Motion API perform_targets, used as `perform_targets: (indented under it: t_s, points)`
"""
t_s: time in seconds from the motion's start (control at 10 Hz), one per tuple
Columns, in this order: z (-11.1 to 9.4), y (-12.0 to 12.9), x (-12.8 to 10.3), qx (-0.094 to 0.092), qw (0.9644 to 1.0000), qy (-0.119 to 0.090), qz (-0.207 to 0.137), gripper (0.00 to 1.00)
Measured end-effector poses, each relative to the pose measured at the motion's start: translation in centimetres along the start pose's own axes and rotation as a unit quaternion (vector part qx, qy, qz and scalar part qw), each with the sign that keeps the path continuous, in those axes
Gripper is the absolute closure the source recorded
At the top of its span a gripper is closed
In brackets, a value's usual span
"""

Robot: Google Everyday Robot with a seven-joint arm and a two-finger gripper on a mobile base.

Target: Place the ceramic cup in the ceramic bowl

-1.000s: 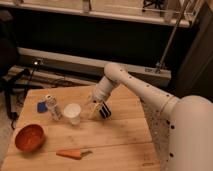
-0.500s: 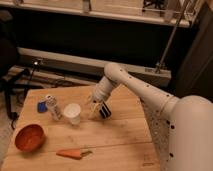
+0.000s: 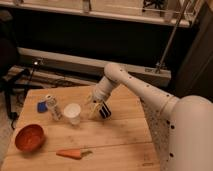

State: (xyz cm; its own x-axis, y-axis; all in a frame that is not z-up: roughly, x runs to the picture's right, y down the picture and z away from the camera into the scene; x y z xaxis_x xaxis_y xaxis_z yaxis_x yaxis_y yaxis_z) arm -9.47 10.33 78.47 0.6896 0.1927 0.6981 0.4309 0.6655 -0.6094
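Wooden table [image 3: 120,135] beneath the jaws, slim whitish bottle [image 3: 52,106] beside a small blue object [image 3: 42,106], carrot [image 3: 70,154] near the front edge

Pale wooden table [image 3: 120,135], matt white ceramic cup [image 3: 72,113], smooth orange-red ceramic bowl [image 3: 30,138], tool [image 3: 99,111] just beside cup.

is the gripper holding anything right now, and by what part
Nothing is held: the gripper hangs open just beside the ceramic cup, not touching it.

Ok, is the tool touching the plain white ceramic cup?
Apart: the camera view shows a strip of wooden table between the cup and the tool, which is just beside it.
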Motion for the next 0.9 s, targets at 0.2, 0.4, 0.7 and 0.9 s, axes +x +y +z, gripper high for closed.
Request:
perform_targets:
  t_s: [0.2, 0.4, 0.7, 0.9]
  points:
    - [0.0, 0.0, 0.0, 0.0, 1.0, 0.0, 0.0, 0.37]
    - [0.0, 0.0, 0.0, 0.0, 1.0, 0.0, 0.0, 0.37]
    - [-0.09, 0.02, 0.01, 0.002, 0.9998, 0.015, -0.009, 0.37]
    - [-0.17, -0.61, -0.75, 0.014, 0.998, 0.049, -0.038, 0.37]
